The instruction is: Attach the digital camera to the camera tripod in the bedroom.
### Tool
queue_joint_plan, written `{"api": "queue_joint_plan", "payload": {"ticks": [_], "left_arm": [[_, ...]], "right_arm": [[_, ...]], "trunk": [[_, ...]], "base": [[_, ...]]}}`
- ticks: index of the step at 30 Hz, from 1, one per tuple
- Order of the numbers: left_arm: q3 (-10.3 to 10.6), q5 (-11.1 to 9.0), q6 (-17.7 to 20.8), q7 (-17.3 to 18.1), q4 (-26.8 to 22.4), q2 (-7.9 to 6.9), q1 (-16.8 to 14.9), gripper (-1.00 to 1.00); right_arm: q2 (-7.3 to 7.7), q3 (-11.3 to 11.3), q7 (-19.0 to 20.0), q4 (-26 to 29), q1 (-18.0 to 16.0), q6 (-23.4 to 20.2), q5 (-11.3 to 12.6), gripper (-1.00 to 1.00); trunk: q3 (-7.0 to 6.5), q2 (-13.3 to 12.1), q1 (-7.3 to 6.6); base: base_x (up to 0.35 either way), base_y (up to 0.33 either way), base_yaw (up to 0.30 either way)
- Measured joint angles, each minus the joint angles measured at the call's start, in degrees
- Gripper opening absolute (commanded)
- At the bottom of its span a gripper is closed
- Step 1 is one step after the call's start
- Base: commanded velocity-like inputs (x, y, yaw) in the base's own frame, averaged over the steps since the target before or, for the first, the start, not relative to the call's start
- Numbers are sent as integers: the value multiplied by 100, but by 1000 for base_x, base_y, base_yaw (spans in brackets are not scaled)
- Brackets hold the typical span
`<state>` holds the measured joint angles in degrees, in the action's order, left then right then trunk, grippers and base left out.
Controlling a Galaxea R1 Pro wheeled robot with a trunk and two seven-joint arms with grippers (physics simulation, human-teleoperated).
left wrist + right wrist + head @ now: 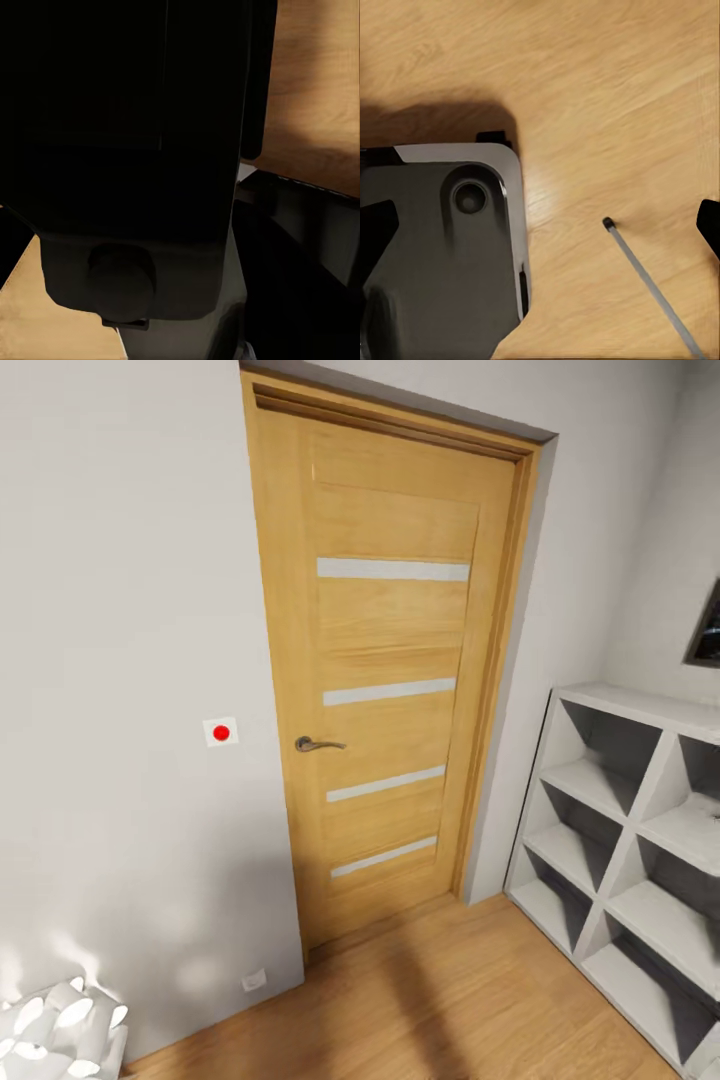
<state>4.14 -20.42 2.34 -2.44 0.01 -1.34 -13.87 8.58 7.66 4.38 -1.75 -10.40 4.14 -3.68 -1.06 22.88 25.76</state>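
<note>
Three views, none with the digital camera in them — the robot faces a corner of the bedroom. In the head view an oak door [390, 670] with four pale glass strips fills the centre of the frame, its metal lever handle [317, 744] at mid-height on the left edge. On the pale grey wall [120, 660] left of it sits a small white switch plate with a red dot [221, 732]. A white cube shelf [630, 840] stands at the right edge, on light wood plank floor [450, 1000]. A white, petal-patterned object [60, 1035] sits in the lower left corner.

The left wrist view is mostly dark robot body [127, 150], with wood floor at the upper right and lower left; whether that gripper's fingers are apart or together cannot be told.

The right wrist view looks straight down on wood floor, with the robot's grey base [442, 247] at lower left and a thin grey leg of the camera tripod at lower right. Dark fingertips [709, 225] show at the left and right edges — wide apart, holding nothing.
</note>
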Motion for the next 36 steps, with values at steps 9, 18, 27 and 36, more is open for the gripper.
{"api": "queue_joint_plan", "payload": {"ticks": [9,18,27,36], "left_arm": [[-26,-25,-1,23,-2,16,0,-100],[-34,-82,-6,34,0,20,0,-100],[-35,-87,-41,33,0,65,0,-100],[-31,-87,-74,35,0,89,0,-100]], "right_arm": [[6,7,25,0,0,9,1,100],[10,13,35,0,0,11,83,100],[9,13,35,0,0,11,90,100],[9,13,35,0,0,11,90,100]], "trunk": [[-1,0,0],[-1,0,0],[-1,0,0],[-1,0,1]], "base": [[0,6,-294],[0,0,-295],[0,0,-295],[-22,0,-295]]}}
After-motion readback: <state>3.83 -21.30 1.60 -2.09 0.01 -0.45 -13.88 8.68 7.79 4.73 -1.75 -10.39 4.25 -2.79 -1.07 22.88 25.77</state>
